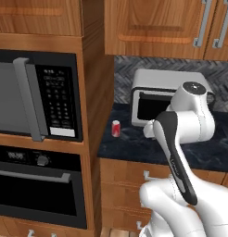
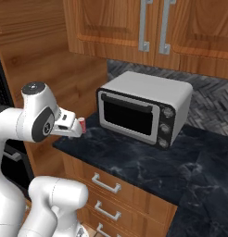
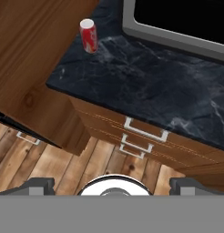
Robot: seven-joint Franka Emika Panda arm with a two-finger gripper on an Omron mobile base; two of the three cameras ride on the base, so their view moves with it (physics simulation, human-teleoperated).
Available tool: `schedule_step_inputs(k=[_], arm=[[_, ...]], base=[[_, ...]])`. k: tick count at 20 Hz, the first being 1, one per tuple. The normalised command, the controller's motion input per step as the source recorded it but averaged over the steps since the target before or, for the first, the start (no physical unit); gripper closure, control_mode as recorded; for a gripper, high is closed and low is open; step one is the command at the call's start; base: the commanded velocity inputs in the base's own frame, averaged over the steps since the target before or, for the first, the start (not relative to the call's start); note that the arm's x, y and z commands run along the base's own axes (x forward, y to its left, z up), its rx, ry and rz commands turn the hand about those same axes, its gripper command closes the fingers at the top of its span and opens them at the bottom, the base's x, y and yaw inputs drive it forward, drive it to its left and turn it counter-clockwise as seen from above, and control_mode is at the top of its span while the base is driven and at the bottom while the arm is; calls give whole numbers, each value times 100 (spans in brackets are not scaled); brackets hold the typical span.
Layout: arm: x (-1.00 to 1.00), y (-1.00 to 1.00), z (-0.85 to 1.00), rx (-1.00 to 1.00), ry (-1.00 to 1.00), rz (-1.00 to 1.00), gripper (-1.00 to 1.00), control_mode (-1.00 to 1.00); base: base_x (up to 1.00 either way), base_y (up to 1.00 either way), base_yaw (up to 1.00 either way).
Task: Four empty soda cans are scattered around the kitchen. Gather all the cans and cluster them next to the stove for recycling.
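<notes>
A red soda can (image 1: 116, 128) stands upright on the black marbled table (image 1: 134, 143), in the corner where the table meets the tall wood cabinet side, just left of the silver toaster oven (image 1: 155, 99) and apart from it. In the hand view the can (image 3: 89, 36) sits near the table's back left edge, close to the wooden panel, with the toaster oven's dark window (image 3: 186, 18) off to its right. The pincer (image 3: 112, 184) hangs above the plank floor in front of the drawers (image 3: 143, 136), well short of the can, its two dark tips spread wide with nothing between them. A black microwave (image 1: 37, 99) and wall oven (image 1: 37, 190) fill the cabinet to the left.
</notes>
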Motion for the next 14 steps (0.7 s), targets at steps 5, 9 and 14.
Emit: schedule_step_inputs(k=[5, 9, 14], arm=[[14, -1, -10, 0, 0, 5, -100, -100], [36, 0, -13, 0, 0, 15, -100, -100], [32, 0, -6, 0, 0, 11, -100, -100]], base=[[0, 0, 0], [0, 0, 0], [0, 0, 0]])
